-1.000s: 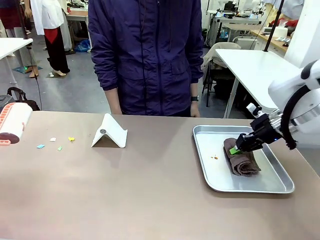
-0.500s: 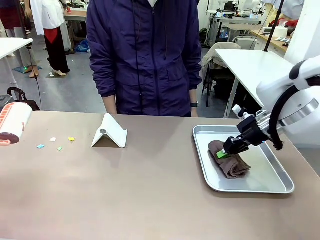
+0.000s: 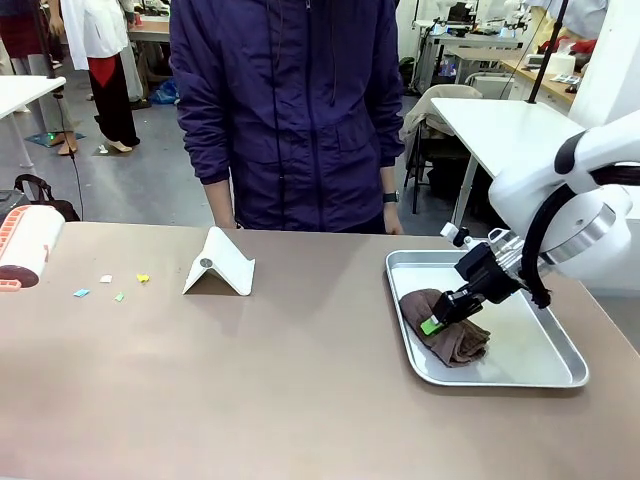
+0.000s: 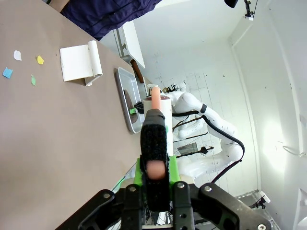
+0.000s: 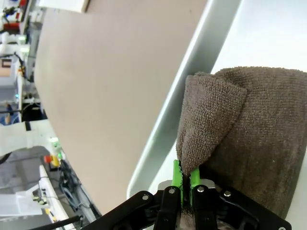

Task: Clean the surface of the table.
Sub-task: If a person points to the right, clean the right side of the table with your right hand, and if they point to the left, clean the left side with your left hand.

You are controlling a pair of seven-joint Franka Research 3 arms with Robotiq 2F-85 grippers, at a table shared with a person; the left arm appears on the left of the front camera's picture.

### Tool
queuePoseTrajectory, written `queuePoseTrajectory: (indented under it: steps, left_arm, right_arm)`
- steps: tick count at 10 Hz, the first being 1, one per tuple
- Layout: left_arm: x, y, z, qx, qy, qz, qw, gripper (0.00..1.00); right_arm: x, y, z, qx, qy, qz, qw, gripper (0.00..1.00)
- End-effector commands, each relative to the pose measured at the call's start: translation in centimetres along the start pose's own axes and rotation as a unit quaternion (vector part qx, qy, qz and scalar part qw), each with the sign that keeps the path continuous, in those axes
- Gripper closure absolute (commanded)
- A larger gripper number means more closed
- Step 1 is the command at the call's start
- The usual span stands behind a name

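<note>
pinching just a thin fold of the brown cloth (image 3: 455,342) with the right gripper (image 3: 432,326), jaws closed nearly to touching on that fold, inside the tray (image 3: 530,379) beside its left rim. wiping the inside of the tray with the cloth; the table (image 3: 250,390) is found under the tray and stretching far to the tray's left.

could lose the cloth: gripping so little fabric, with the bulk lumped on the tray floor, invites a slip as the weight drags. could also drag the bulk against the tray's raised left rim, shoving or tipping the tray. calls for a clean lift before any travel past the rim.

further left of the tray, must pass the white folded stand (image 3: 220,266) before reaching the paper scraps (image 3: 112,287), well apart from the tray. risks knocking the stand over, or flicking the light scraps off the table rather than gathering them, if swept fast or with a bunched cloth.

also holding something on the other side: left gripper (image 4: 154,172) closed on a dark textured piece (image 4: 154,139) with pinkish ends, too close to the lens to name. risks a clash of arms if reaching far left of the tray toward that side. worth minding too the person (image 3: 285,110) standing across the table, behind the stretch left of the tray.
</note>
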State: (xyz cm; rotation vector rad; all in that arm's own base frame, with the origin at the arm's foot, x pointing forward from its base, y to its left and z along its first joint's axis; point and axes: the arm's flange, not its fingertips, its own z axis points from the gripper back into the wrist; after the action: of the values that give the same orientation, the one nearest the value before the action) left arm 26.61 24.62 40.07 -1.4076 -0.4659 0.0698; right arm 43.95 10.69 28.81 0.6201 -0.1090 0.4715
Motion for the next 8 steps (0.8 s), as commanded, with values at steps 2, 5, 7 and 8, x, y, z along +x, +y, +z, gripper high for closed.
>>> queuePoseTrajectory:
  steps: [2,5,7,8]
  left_arm:
    - [-0.3,-0.4,0.1,-0.006,0.005,-0.005,1.0,1.0]
    - [-0.3,-0.4,0.1,-0.006,0.005,-0.005,1.0,1.0]
    - [-0.3,-0.4,0.1,-0.006,0.005,-0.005,1.0,1.0]
    - [-0.3,-0.4,0.1,-0.006,0.005,-0.005,1.0,1.0]
  right_arm:
    - [-0.2,-1.0,0.4,-0.03,-0.014,0.0,0.999,0.94]
    - [-0.1,-2.7,1.3,-0.087,-0.065,-0.045,0.993,0.94]
    - [0.0,-4.5,2.3,-0.098,-0.091,-0.085,0.987,0.94]
    - [-0.1,-5.5,2.9,-0.104,-0.1,-0.108,0.984,0.94]
